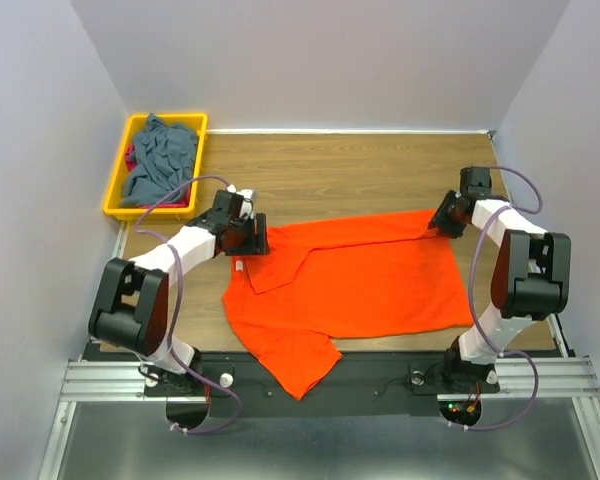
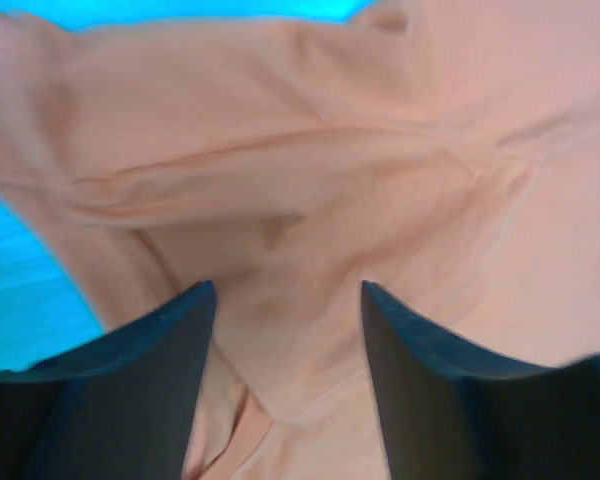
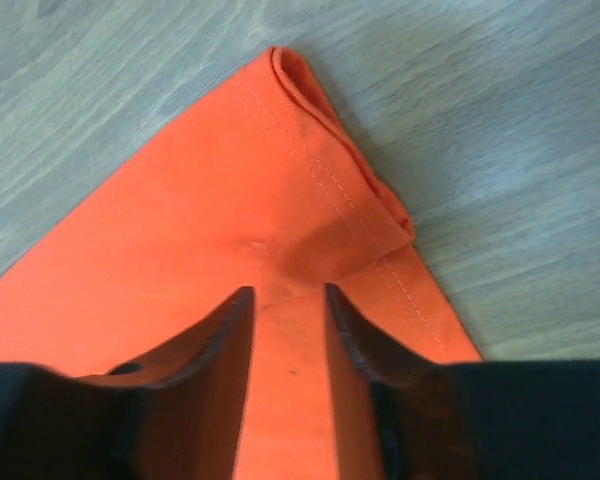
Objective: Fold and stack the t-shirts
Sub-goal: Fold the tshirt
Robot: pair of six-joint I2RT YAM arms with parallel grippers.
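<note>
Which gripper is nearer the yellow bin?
Left. The left gripper sits at the orange t-shirt's collar end, near the yellow bin; right gripper at the opposite hem corner.

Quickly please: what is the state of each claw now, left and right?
Left claw: open, over the orange t-shirt, gripping nothing.
Right claw: open, over a corner of the orange t-shirt, gripping nothing.
</note>
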